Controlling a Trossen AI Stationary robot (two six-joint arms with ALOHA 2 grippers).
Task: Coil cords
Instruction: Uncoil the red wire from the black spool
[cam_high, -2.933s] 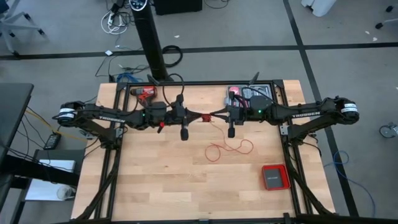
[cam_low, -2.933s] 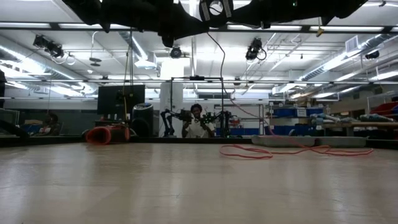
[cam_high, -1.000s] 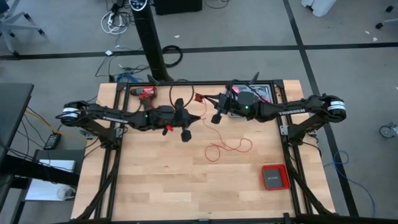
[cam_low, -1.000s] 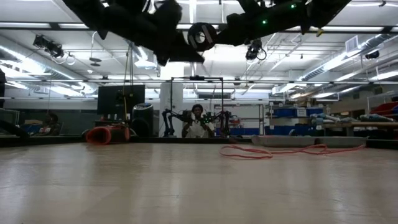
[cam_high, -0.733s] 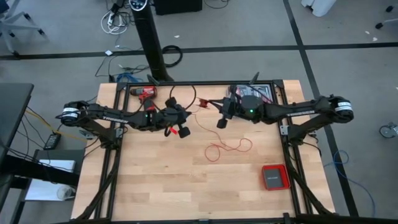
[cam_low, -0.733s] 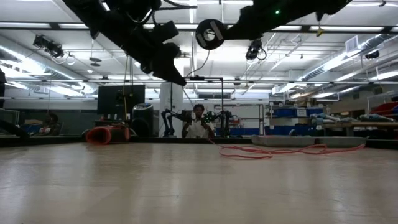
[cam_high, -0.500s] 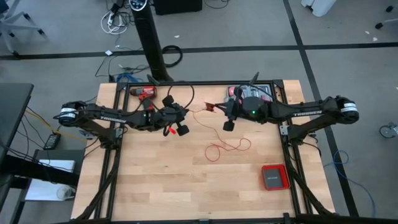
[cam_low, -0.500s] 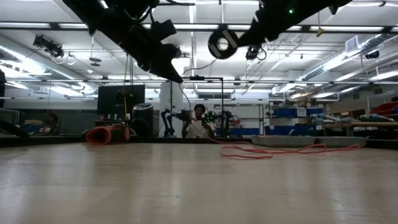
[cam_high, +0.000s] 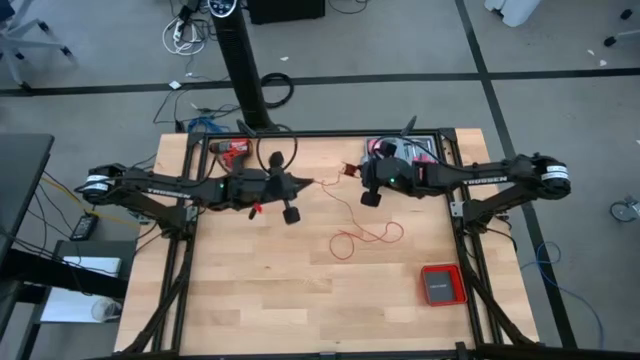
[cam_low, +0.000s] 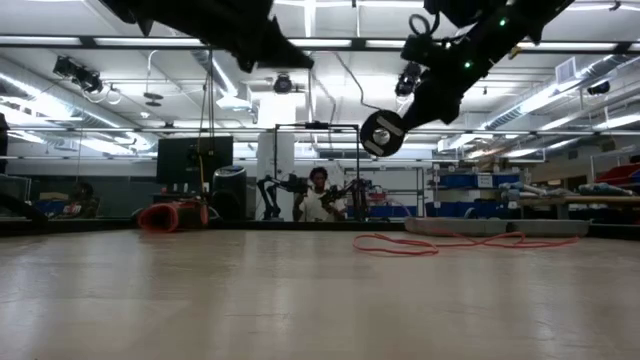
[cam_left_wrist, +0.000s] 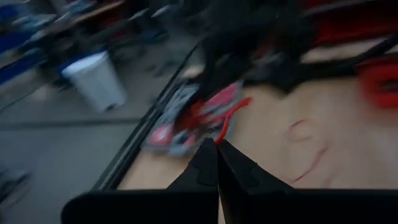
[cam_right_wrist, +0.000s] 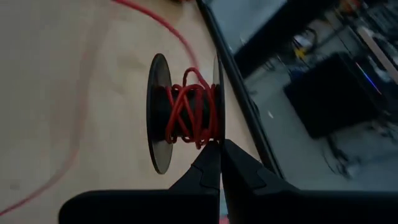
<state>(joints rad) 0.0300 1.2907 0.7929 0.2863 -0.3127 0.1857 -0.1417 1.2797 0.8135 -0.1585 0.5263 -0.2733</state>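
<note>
A thin red cord lies in loose loops on the wooden table right of centre (cam_high: 365, 237), and shows in the low view (cam_low: 470, 240). From the loops it rises to a small black spool (cam_right_wrist: 186, 112) with several red turns on its core. My right gripper (cam_high: 347, 172) is shut on the spool, above the table's far middle. My left gripper (cam_high: 303, 183) is shut on the cord just left of the spool. A short span of cord (cam_high: 325, 180) runs between them. My left gripper pinches the red cord (cam_left_wrist: 231, 115) between its shut fingertips, coming level from the table's left. The view is blurred and the exact place of contact does not show. The cord runs on from the fingers toward the spool, clear of the table. My right gripper pinches the rim of one spool flange (cam_right_wrist: 217, 138) between its two fingertips, beside the wound cord. It comes at a downward slant from the table's right. The spool is lifted clear of the table, with its axis lying across the fingers.
A red-and-black box (cam_high: 442, 285) lies near the table's near right corner. A tray of pink and grey items (cam_high: 405, 150) stands at the far right and a red tool (cam_high: 232, 150) at the far left. A person sits in the room behind (cam_low: 318, 195).
My right gripper has turned at the wrist and carried the spool a little toward the table's right and downward. My left gripper is still beside the spool with the cord and now points level at it from the left. The loops on the table have stayed put.
</note>
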